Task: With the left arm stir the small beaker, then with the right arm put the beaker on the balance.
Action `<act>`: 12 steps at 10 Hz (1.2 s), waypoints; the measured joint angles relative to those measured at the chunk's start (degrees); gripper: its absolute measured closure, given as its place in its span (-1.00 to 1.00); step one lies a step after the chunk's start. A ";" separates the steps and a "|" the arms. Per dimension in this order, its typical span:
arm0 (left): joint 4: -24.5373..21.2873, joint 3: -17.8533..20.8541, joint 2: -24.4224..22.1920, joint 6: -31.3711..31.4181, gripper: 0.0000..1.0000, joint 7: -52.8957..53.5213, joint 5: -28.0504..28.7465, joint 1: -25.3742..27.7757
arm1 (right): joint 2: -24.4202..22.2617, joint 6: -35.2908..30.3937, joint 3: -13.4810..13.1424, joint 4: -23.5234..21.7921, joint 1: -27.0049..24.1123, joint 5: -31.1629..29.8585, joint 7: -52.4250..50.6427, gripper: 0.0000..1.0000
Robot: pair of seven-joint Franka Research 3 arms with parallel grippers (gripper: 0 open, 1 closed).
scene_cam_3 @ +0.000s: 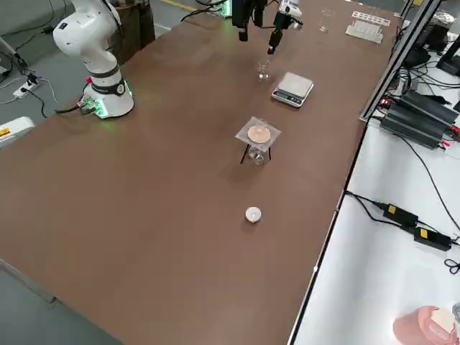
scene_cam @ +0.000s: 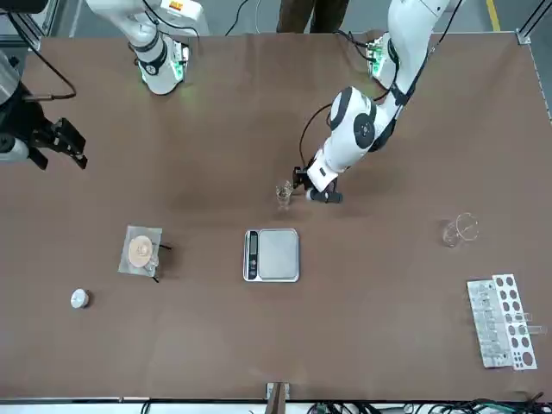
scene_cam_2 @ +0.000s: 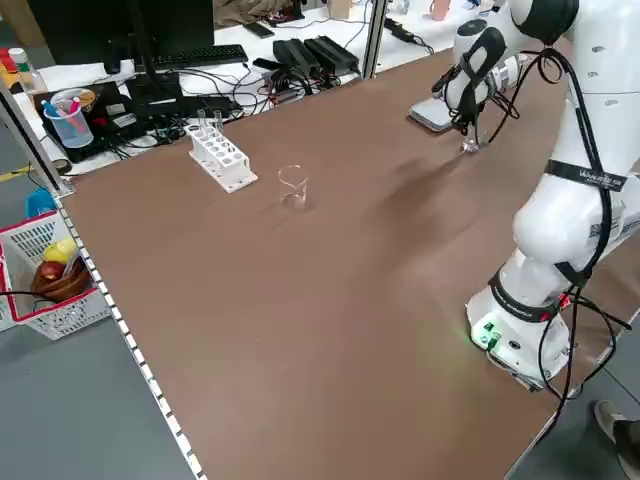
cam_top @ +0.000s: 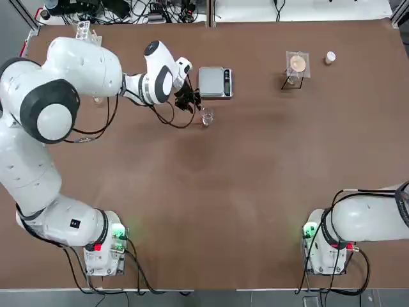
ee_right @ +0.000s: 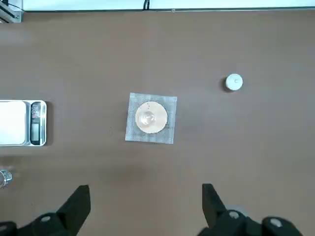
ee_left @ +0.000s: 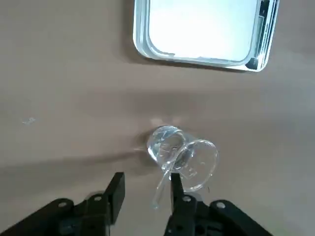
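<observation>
The small beaker [cam_top: 206, 118] is a tiny clear glass cup standing on the brown table just in front of the balance [cam_top: 215, 82], a flat grey scale with a silver pan. A thin glass rod [ee_left: 162, 189] leans out of the beaker [ee_left: 179, 157]. My left gripper [ee_left: 145, 189] hovers low beside the beaker [scene_cam: 284, 195], its fingers apart, and the rod is between them. My right gripper [ee_right: 145, 206] hangs open and empty over the table's right side [scene_cam: 53, 142], far from the beaker and the balance [scene_cam: 272, 255].
A tripod with a wire gauze [cam_top: 297, 64] and a small white cap [cam_top: 330, 57] stand at the far right. A larger clear beaker [scene_cam: 461, 228] and a white test-tube rack [scene_cam: 500, 321] sit at the far left. Cables run along the table's far edge.
</observation>
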 joint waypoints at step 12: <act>0.68 -0.14 -0.02 0.54 0.22 -2.98 0.00 -1.45 | 0.00 0.18 -0.02 -0.88 -0.02 0.00 0.01 -1.00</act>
